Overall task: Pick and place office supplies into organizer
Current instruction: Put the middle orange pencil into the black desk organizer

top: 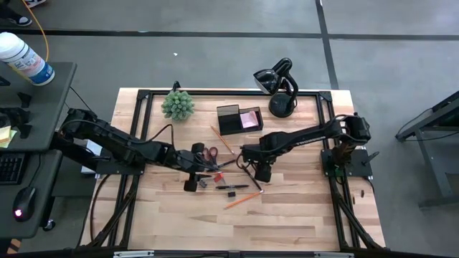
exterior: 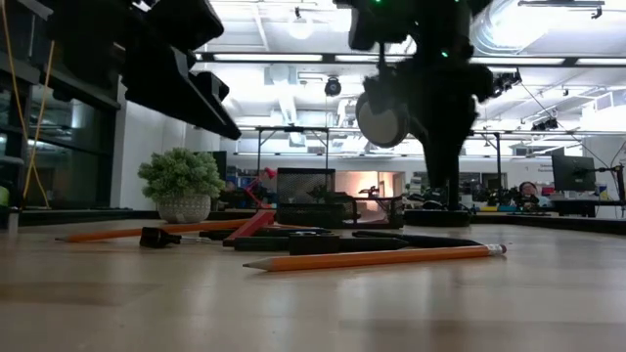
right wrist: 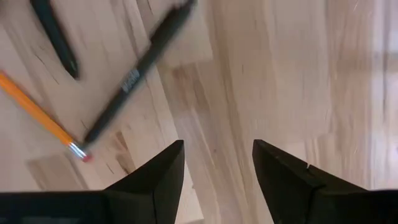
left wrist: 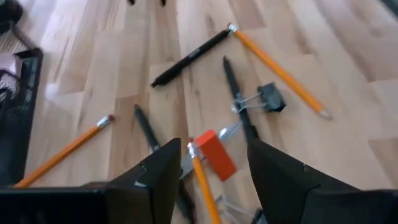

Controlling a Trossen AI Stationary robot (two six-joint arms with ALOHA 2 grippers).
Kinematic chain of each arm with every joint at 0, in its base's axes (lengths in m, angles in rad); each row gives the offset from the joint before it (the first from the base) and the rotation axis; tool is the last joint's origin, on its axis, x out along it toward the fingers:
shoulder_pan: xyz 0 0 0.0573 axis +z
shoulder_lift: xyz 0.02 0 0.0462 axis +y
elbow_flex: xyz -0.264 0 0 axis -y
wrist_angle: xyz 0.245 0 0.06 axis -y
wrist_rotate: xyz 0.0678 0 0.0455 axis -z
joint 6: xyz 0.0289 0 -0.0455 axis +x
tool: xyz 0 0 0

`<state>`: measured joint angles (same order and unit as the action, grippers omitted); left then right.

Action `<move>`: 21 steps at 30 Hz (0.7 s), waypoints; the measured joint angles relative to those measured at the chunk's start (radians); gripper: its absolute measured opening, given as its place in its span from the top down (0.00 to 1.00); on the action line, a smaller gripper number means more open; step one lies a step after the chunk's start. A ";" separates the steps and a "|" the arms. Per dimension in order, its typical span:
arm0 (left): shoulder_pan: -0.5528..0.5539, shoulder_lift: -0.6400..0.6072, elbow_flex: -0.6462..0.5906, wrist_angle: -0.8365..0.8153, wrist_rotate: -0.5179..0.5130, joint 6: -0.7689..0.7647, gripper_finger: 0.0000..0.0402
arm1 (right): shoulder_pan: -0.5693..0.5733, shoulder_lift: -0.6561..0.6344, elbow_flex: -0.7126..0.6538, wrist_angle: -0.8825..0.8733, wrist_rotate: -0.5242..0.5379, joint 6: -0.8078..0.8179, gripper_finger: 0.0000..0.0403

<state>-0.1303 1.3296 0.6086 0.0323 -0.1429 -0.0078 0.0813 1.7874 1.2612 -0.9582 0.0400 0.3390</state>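
We judge the job barely begun: both the left hand (top: 192, 172) and right hand (top: 262, 174) hang spread and empty, pens (left wrist: 189, 57), pencils (left wrist: 278, 70) and scissors (top: 206, 155) lie loose on the bench (top: 287, 215) beneath them, organizer (top: 238, 119) just beyond

We see small white letters on the side of a black pen (right wrist: 134, 78), but we cannot read what they say.
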 joint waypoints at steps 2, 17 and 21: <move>0.000 0.000 0.000 -0.017 -0.001 0.000 0.59 | 0.007 0.000 -0.025 0.017 -0.016 0.005 0.54; 0.000 0.207 0.189 -0.211 0.042 -0.015 0.62 | 0.019 0.000 -0.051 0.073 -0.051 0.010 0.54; 0.000 0.276 0.291 -0.323 0.021 0.015 0.64 | 0.019 0.000 -0.051 0.073 -0.056 0.011 0.54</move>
<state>-0.1303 1.6061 0.8992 -0.2906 -0.1223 0.0068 0.1005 1.7874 1.2098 -0.8851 -0.0163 0.3503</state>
